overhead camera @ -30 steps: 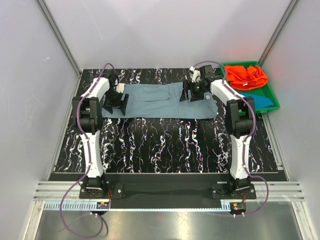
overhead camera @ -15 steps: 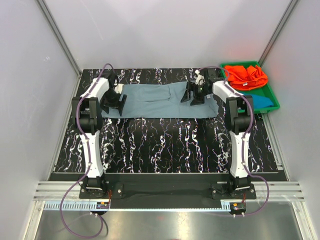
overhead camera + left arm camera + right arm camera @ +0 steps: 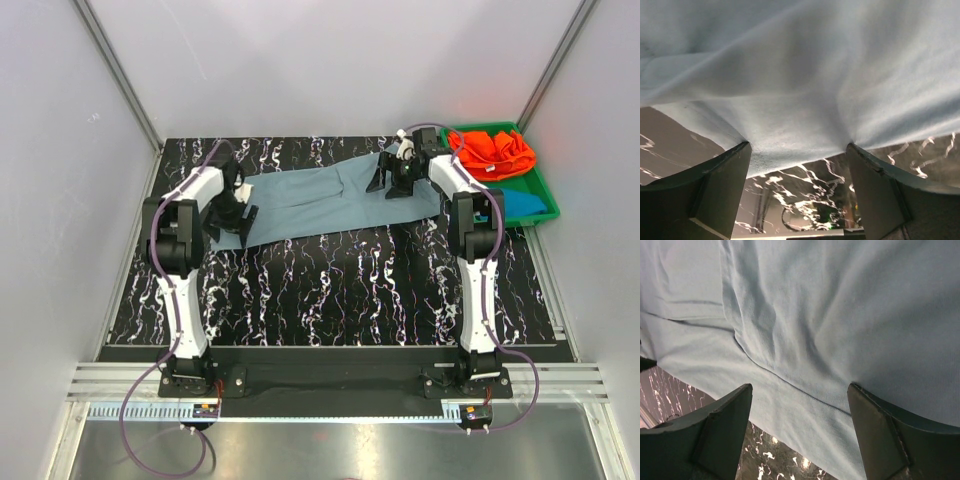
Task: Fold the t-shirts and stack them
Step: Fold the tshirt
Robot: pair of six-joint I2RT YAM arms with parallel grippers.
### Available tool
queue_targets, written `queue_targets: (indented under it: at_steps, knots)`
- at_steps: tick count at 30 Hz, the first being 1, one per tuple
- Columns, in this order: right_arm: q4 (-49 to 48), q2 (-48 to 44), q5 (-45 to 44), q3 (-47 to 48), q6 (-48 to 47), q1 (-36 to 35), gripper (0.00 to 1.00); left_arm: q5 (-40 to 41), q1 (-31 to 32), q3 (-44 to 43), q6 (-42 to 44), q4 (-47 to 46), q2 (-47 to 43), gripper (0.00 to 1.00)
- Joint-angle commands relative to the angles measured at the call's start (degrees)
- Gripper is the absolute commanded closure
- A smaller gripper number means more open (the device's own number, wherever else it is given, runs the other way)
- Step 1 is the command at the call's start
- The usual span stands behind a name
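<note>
Soft, creased grey-blue t-shirt (image 3: 320, 198) lies as a long slanted band on the marbled black tabletop (image 3: 330, 285). Left claw (image 3: 797, 146) and right claw (image 3: 800, 386) are spread apart, tips against cloth.

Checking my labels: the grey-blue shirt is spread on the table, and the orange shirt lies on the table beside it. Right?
No: the orange shirt lies in the green tray, as the top external view shows. The grey-blue shirt is spread on the table.
</note>
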State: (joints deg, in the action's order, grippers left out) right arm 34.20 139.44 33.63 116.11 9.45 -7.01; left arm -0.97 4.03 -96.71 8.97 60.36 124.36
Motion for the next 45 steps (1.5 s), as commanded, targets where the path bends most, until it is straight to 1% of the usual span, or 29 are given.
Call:
queue_targets:
  at_steps: [1,2,4,5,6,9,11,12,15,18,23,30,38,41,45]
  knots:
    - [0.08,1.72,-2.42,2.71,-0.4,0.41,0.15,0.53,1.41,2.57,-0.53,-0.94,-6.13,0.18]
    - [-0.44,1.28,-2.77,2.54,-0.4,0.41,0.15,0.79,1.94,2.23,-0.45,-0.86,-7.27,0.18]
    - [-0.71,-0.47,-3.39,2.1,-1.27,0.41,0.15,0.8,2.47,-1.8,-0.01,0.02,-10.0,0.18]
    - [-0.8,-1.35,-3.74,2.01,-1.71,0.41,0.15,2.62,2.73,-3.65,0.51,0.46,-10.62,0.17]
    - [-0.71,-3.01,-4.44,1.92,-1.98,0.41,0.14,2.99,2.91,-7.93,1.56,0.72,-11.23,0.17]
    - [-0.88,-6.88,-5.94,1.13,-2.69,0.5,0.14,4.13,2.82,-15.67,3.94,0.99,-9.84,0.16]
    - [-1.15,-8.47,-6.03,0.26,-2.51,0.41,0.14,4.4,2.74,-19.03,4.74,0.9,-7.65,0.16]
    - [-1.24,-9.7,-6.03,-0.1,-2.25,0.41,0.14,4.31,2.65,-22.44,4.91,1.16,-4.5,0.16]
    - [-1.24,-11.64,-5.42,-2.11,0.21,0.41,0.14,3.44,2.65,-27.29,4.48,1.96,1.49,0.16]
    - [-0.88,-12.61,-4.63,-4.84,1.62,0.41,0.14,2.64,2.56,-29.76,3.6,1.61,6.14,0.17]
    - [-0.53,-14.63,-4.1,-9.59,3.03,0.41,0.14,2.64,2.47,-31.52,2.81,0.64,11.07,0.17]
    - [-2.64,-15.86,-3.66,-13.98,5.75,0.41,0.14,3.26,1.94,-32.58,2.37,0.46,14.25,0.18]
    - [-3.17,-11.04,-4.36,-11.79,6.89,0.33,0.14,2.56,1.5,-30.21,1.93,1.34,15.39,0.18]
    - [-3.52,-8.84,-4.45,-10.74,7.68,0.41,0.14,1.33,1.59,-29.07,1.32,2.22,15.65,0.17]
    - [-3.96,-6.46,-4.18,-8.9,8.48,0.41,0.14,-2.8,1.42,-26.52,0.96,4.15,15.83,0.17]
